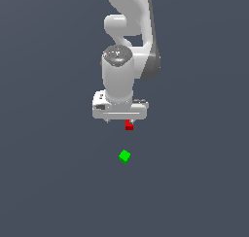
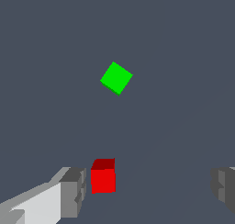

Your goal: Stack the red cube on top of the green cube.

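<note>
The end effector [image 2: 147,191] is spread wide — the red cube [image 2: 103,179] sits between its fingers, close beside one, ungripped. The green cube [image 2: 116,77] lies apart, corner-on, on the bench [image 1: 48,182].

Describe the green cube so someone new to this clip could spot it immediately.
Start at the white robot arm in the exterior view and drop below its hand to the plain grey floor. The green cube sits alone there, corner-on like a diamond, apart from the red cube right under the hand.
</note>
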{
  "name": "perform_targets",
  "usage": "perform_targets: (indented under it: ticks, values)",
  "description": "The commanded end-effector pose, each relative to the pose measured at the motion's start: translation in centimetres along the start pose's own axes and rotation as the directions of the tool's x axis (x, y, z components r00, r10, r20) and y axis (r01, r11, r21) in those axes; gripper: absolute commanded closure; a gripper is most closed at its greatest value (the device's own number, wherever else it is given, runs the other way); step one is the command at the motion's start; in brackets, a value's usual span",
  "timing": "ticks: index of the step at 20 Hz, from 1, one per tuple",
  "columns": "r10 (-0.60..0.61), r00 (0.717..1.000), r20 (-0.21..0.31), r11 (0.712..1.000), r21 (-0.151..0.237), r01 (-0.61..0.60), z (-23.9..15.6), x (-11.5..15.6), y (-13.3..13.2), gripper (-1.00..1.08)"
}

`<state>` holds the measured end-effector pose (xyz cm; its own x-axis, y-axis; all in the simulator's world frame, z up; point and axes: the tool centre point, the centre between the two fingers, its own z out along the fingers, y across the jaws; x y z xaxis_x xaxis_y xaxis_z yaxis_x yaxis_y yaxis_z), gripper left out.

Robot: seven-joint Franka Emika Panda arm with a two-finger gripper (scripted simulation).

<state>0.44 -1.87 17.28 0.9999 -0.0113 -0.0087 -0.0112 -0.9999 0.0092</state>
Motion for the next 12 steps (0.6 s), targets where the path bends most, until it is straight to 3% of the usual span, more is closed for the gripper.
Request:
perform_targets:
  ticks: [1,12]
  values:
    - [0.0,1.0,0.0,1.0,0.0,0.0,0.0,0.0,0.0,-0.92]
    - [-0.01,1.0,-0.002,1.0,0.002,0.01,2.1,-1.8,-1.0,-0.92]
